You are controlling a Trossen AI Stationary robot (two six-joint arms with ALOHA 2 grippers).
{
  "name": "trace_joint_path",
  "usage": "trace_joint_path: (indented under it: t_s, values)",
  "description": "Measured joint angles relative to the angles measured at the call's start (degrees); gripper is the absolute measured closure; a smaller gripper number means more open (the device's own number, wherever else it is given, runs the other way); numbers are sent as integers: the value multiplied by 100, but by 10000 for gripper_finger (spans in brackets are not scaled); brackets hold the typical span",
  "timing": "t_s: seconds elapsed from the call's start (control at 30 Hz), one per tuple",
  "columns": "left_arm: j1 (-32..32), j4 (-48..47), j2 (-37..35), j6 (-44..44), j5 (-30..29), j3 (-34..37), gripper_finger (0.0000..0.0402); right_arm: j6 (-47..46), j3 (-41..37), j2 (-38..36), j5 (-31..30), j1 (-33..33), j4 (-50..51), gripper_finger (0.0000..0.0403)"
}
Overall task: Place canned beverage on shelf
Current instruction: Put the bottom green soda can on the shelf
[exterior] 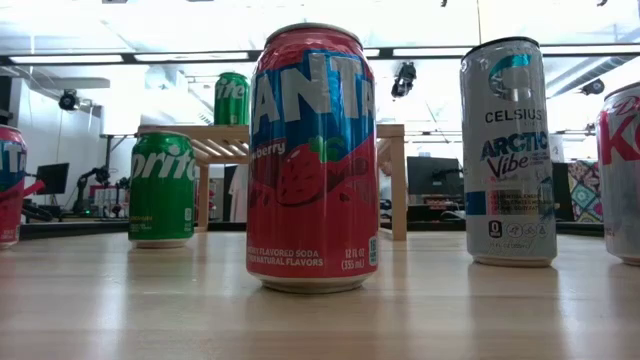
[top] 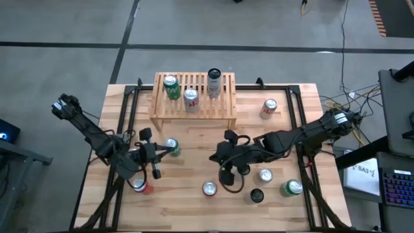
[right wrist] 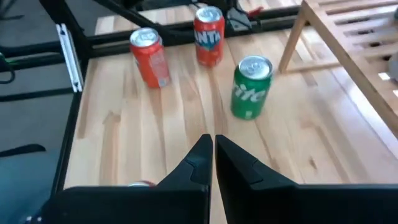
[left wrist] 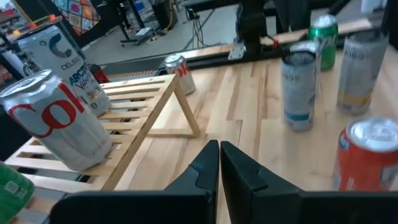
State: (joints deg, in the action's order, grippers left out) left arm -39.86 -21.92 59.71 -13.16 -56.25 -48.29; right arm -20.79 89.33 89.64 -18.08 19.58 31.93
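Fingers [left wrist: 205,171] of our left gripper [left wrist: 219,163] are pressed together with nothing between them, and those of our right gripper [right wrist: 213,155] are closed and empty too. Neither pair touches a can.

We see the shelf [top: 194,97] at the far middle of the table [top: 194,175], carrying three cans on its slats: a green can [top: 171,86], a silver can [top: 191,98] and a tall slim can [top: 214,83].

Our left gripper sits near the table's left side, close to a green Sprite can [top: 171,147], with a red can [top: 140,186] nearer the front edge. Our right gripper sits right of centre. Around it stand a red-topped can [top: 209,188], a silver-topped can [top: 265,175], a dark can [top: 257,195] and a green can [top: 292,188] toward the front right, and one more can [top: 269,108] stands beside the shelf's right end.

Bare wood lies between the two grippers and in front of the shelf.
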Motion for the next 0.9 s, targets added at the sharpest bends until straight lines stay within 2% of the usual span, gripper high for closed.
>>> trace_joint_path:
  t_s: [0.27, 0.4, 0.63, 0.73, 0.9]
  values:
    - [-1, -3, 312, 92, 124, 0, 401, -502, 331, 126, 6, -13, 681, 394]
    - [-1, 222, 537, 501, 1085, 1, 401, -519, 331, 127, 6, -11, 864, 394]
    - [47, 1405, 942, 2050, 2455, 2, 401, -519, 312, 169, 15, -11, 1019, 394]
    - [195, 1797, 1011, 2490, 2663, 2, 401, -481, 311, 169, 14, -11, 1013, 394]
    - [637, 1741, 872, 2677, 2731, 29, 401, -401, 301, 169, 9, -11, 1027, 394]
